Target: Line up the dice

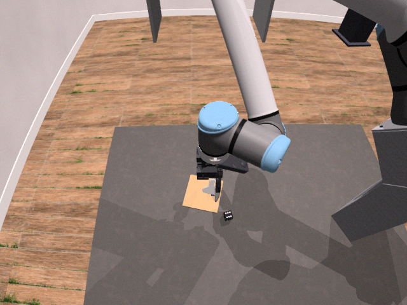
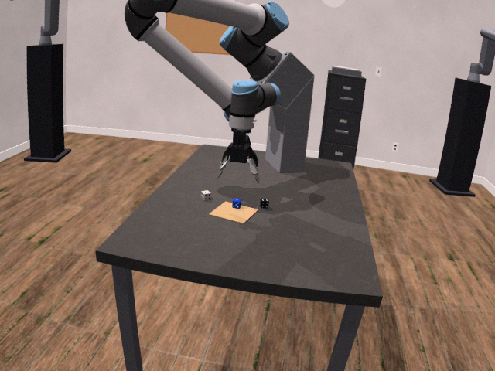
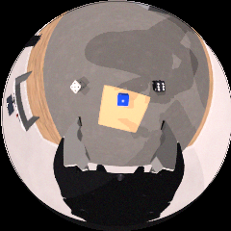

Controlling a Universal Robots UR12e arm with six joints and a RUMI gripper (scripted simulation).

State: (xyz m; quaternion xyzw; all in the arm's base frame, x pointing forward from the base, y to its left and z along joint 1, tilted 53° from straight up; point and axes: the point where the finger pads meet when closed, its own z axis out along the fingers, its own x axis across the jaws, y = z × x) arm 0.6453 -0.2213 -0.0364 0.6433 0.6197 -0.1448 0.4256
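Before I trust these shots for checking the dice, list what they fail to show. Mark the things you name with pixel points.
- White die (image 2: 206,195) (image 3: 75,87): out of sight in the top view, behind the arm or gripper.
- Blue die's (image 2: 237,203) (image 3: 123,100) top number: covered by the gripper (image 2: 238,178) (image 3: 121,119) in the top view.
- Robot's elbow: cut off by the top view's upper edge.
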